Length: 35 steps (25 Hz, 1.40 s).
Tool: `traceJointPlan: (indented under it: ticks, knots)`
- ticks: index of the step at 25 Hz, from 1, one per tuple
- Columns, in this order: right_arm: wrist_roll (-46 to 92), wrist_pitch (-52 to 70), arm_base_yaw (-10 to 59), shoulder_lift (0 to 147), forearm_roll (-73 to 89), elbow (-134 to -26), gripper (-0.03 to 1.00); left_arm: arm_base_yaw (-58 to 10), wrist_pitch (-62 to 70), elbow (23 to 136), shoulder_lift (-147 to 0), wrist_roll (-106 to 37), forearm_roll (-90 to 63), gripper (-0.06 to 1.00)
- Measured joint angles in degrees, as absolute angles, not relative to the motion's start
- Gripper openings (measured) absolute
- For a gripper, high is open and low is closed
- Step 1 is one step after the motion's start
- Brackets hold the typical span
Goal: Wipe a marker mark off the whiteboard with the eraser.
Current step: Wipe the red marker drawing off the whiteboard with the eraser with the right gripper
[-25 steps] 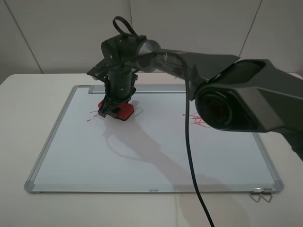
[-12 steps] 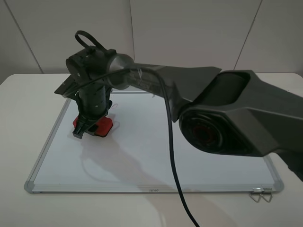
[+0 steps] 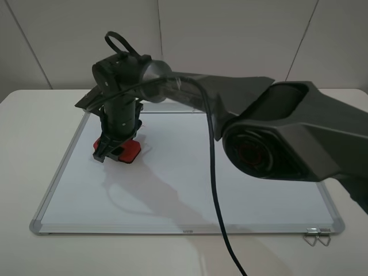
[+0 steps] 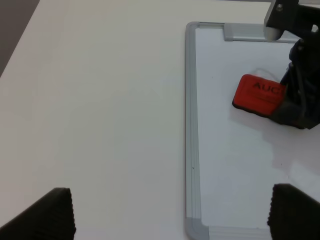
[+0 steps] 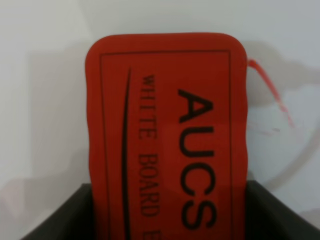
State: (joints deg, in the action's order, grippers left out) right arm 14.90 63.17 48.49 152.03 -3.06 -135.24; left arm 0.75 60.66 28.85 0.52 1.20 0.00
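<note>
Whiteboard lies flat on table; right gripper is clamped on red eraser lettered "AUCS WHITE BOARD", resting near the board's far left corner beside a thin red marker mark; left gripper gapes wide, empty.

The red eraser says "AUCS" in big dark letters and "WHITE BOARD E" in small ones. The label on the whiteboard frame is too tiny to read.

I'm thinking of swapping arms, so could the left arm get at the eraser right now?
Probably not cleanly. The eraser lies on the whiteboard near its left edge, on that arm's side, but the right gripper is shut on it, leaving only the two ends exposed.
</note>
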Motion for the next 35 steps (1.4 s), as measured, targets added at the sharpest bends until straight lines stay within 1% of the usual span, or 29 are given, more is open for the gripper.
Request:
traceJointPlan:
  ticks: [6,11,16,24,27,32,35]
  knots:
    - [14.7,63.2,42.9,152.0,-3.1,-135.2,0.50,0.7,60.7,28.8,0.5,1.2,0.0,0.77]
    - [14.7,63.2,42.3,152.0,-3.3,-135.2,0.50,0.7,60.7,28.8,0.5,1.2,0.0,0.77]
    - [14.7,63.2,43.5,152.0,-4.6,-135.2,0.50,0.7,60.7,28.8,0.5,1.2,0.0,0.77]
    - [14.7,64.1,49.8,153.0,-4.0,-137.8,0.50,0.7,60.7,28.8,0.5,1.2,0.0,0.77]
    - [14.7,63.6,51.0,153.1,-3.8,-138.1,0.50,0.7,60.7,28.8,0.5,1.2,0.0,0.77]
    - [14.7,61.5,51.1,153.2,-2.9,-138.2,0.50,0.7,60.7,28.8,0.5,1.2,0.0,0.77]
    - [14.7,60.9,49.5,153.2,-2.8,-138.2,0.50,0.7,60.7,28.8,0.5,1.2,0.0,0.77]
